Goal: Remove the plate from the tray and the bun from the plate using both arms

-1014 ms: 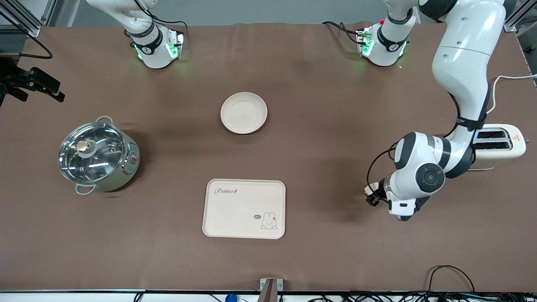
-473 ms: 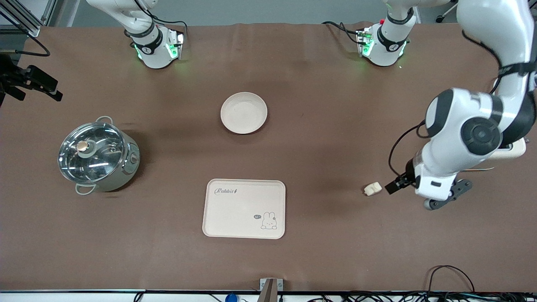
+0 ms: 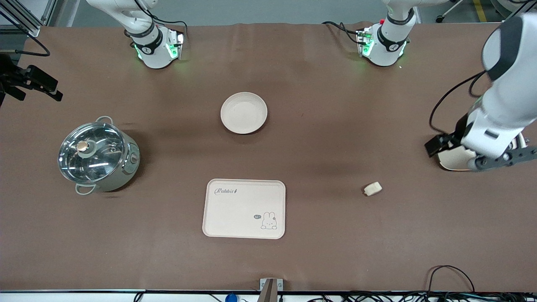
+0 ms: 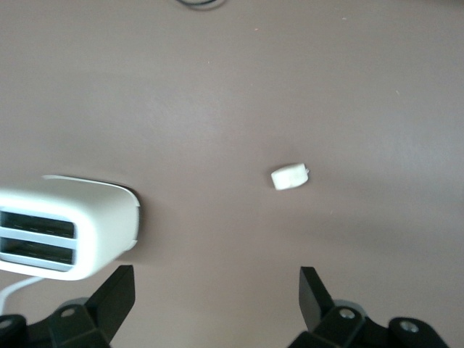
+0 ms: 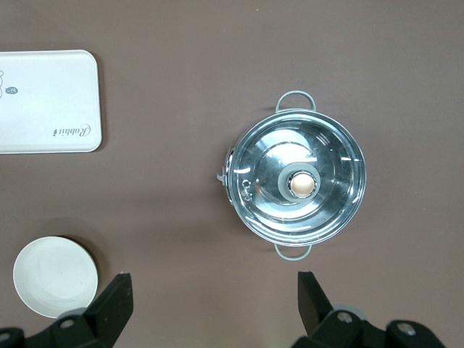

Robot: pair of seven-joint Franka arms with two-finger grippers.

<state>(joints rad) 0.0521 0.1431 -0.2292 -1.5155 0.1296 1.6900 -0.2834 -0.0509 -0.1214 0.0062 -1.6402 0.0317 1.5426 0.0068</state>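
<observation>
The round cream plate (image 3: 243,113) sits at mid-table, farther from the front camera than the rabbit tray (image 3: 244,208); it also shows in the right wrist view (image 5: 54,277). The small pale bun (image 3: 372,188) lies on the table toward the left arm's end and shows in the left wrist view (image 4: 290,176). My left gripper (image 4: 216,284) is open and empty, up in the air over the toaster (image 3: 451,160), apart from the bun. My right gripper (image 5: 214,286) is open and empty, high over the table between the pot and the plate. It is at the left edge of the front view.
A steel pot (image 3: 97,156) with a glass lid stands toward the right arm's end and shows in the right wrist view (image 5: 293,185). The white toaster (image 4: 65,235) is mostly hidden under the left arm in the front view. The tray (image 5: 43,101) holds nothing.
My left gripper has risen from beside the bun and swung toward the toaster at the left arm's end. The bun stays on the table in the same spot.
</observation>
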